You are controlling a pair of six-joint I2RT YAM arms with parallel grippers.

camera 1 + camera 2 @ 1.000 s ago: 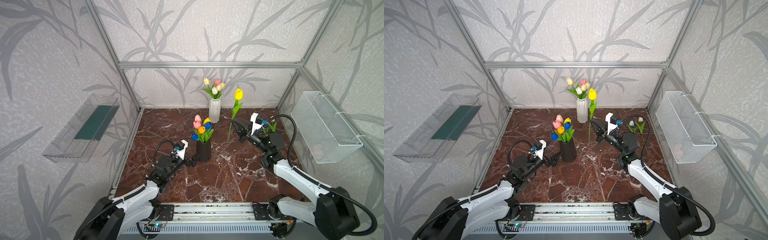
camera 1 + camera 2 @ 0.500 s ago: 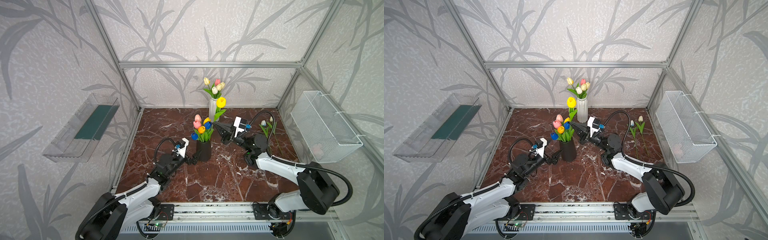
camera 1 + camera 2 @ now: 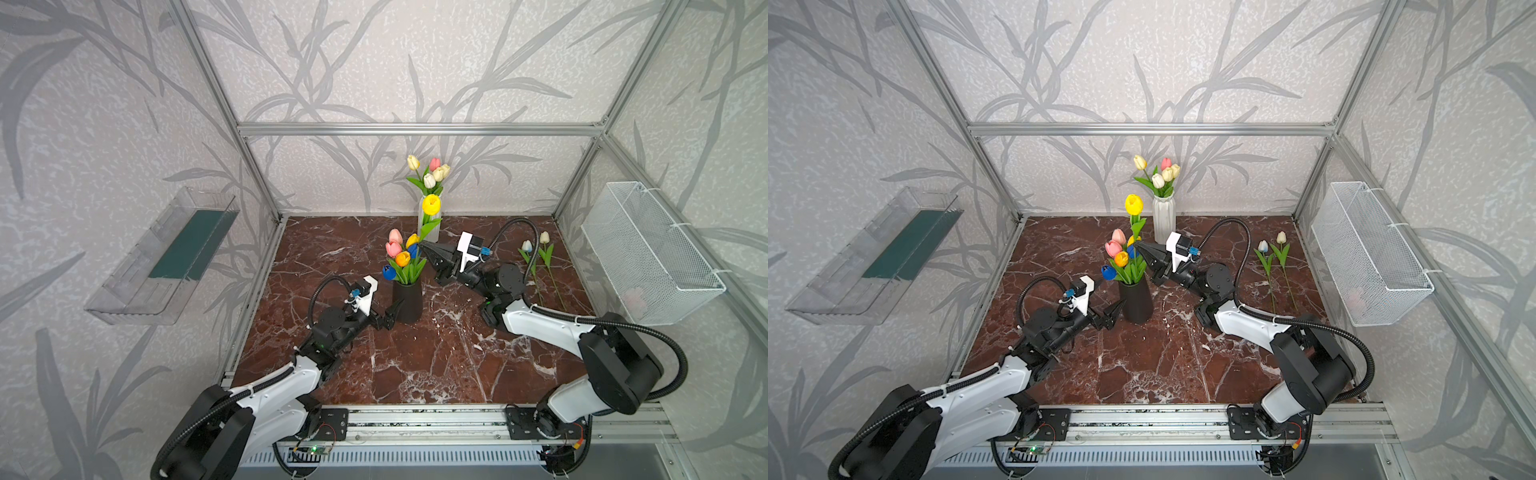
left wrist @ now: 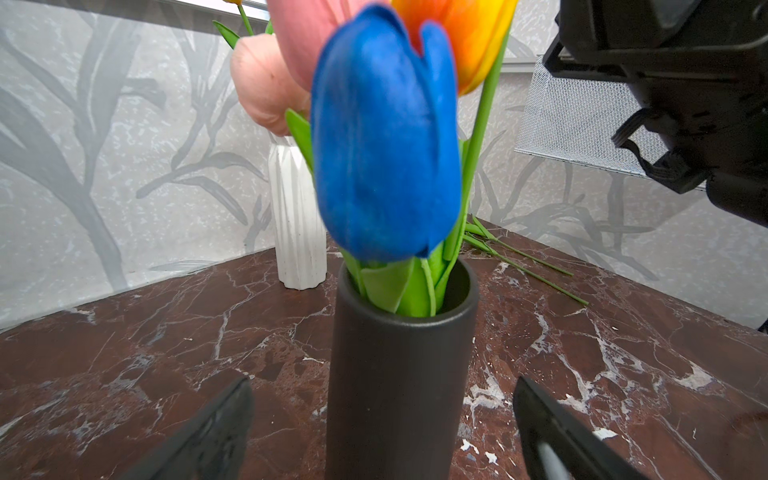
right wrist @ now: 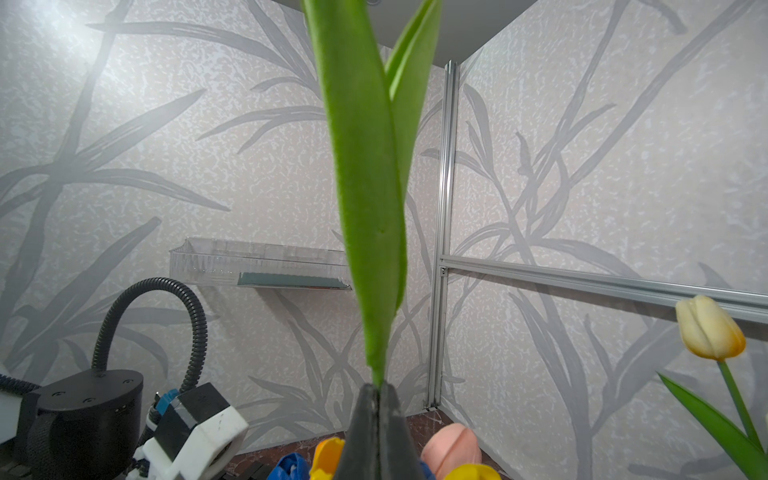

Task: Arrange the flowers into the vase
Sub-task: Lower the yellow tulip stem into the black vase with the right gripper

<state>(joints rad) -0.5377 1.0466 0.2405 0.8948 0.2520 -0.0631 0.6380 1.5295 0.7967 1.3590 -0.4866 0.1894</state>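
right hand (image 3: 420, 244) clamped on yellow tulip (image 3: 431, 204), moved left to black vase (image 3: 408, 300) | left hand (image 3: 391, 316) apart, unmoved

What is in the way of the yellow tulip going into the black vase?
The bunch already in the black vase: its heads and leaves crowd the mouth, right under the yellow tulip pinched in the right gripper. The left wrist view shows a little free room at one side of the rim.

Wire basket (image 3: 648, 253), clear tray (image 3: 166, 257), marble tabletop (image 3: 436, 365)
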